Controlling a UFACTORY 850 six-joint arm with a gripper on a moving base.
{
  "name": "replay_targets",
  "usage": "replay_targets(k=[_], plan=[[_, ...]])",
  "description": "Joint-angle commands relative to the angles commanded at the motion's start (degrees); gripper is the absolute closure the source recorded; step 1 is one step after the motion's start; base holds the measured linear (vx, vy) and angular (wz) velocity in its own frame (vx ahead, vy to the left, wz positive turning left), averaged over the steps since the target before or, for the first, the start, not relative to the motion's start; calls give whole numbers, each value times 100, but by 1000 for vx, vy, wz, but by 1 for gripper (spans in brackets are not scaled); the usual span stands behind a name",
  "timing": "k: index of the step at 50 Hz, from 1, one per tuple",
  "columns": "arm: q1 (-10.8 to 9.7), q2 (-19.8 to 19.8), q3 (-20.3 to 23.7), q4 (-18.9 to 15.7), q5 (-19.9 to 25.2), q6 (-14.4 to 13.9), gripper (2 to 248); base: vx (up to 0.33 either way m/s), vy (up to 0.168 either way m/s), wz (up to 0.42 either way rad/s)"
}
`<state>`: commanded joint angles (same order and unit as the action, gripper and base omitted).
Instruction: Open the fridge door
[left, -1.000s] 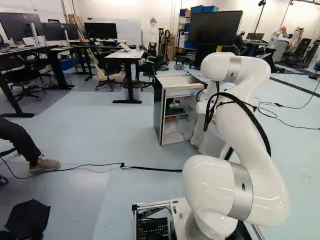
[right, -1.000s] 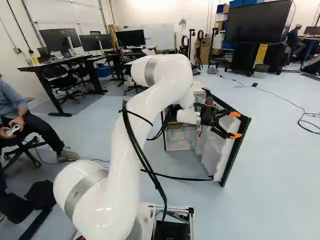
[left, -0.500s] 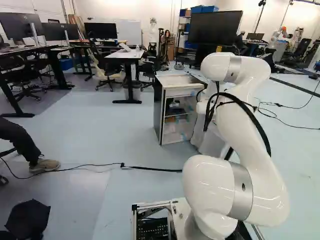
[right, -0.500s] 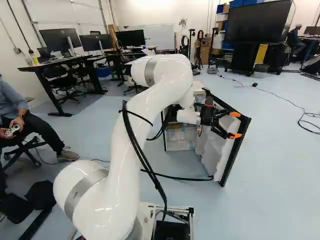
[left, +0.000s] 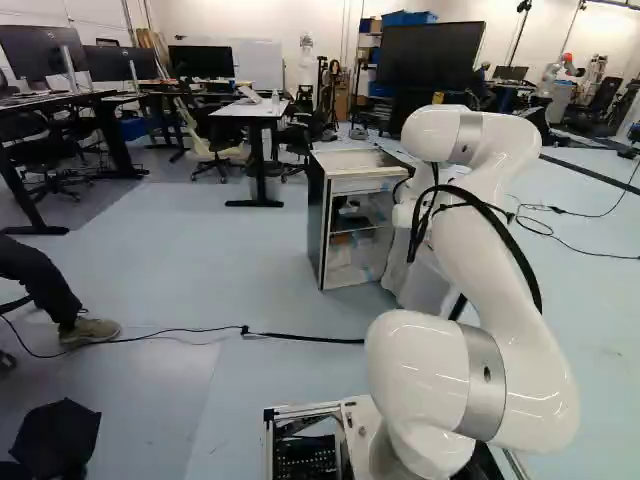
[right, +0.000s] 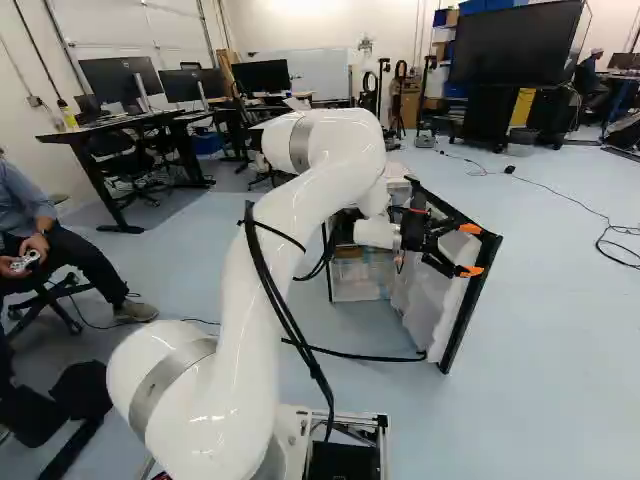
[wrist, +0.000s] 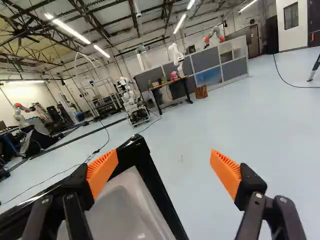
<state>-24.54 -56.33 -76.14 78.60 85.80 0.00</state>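
Observation:
My gripper (right: 470, 253) stands at the inner side of the fridge door (right: 432, 300) in the right base view, near its upper part. The door is swung wide from the fridge (left: 350, 215), whose shelves show in the left base view. In the wrist view the gripper (wrist: 164, 171) is open with a wide gap. One orange pad (wrist: 102, 172) overlaps the door's black edge (wrist: 150, 175); whether it touches cannot be told. The other pad (wrist: 225, 174) stands off over the floor.
A black cable (left: 300, 338) lies across the floor in front of the fridge. A seated person with a controller is at the left of the right base view. Desks (left: 245, 110) stand behind the fridge. Another robot (wrist: 131, 102) stands far off in the wrist view.

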Motion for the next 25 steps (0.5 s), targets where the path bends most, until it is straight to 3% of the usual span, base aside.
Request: replay_targets(k=[25], plan=[[4,26,50,0,0,0,3,0,0,0]])
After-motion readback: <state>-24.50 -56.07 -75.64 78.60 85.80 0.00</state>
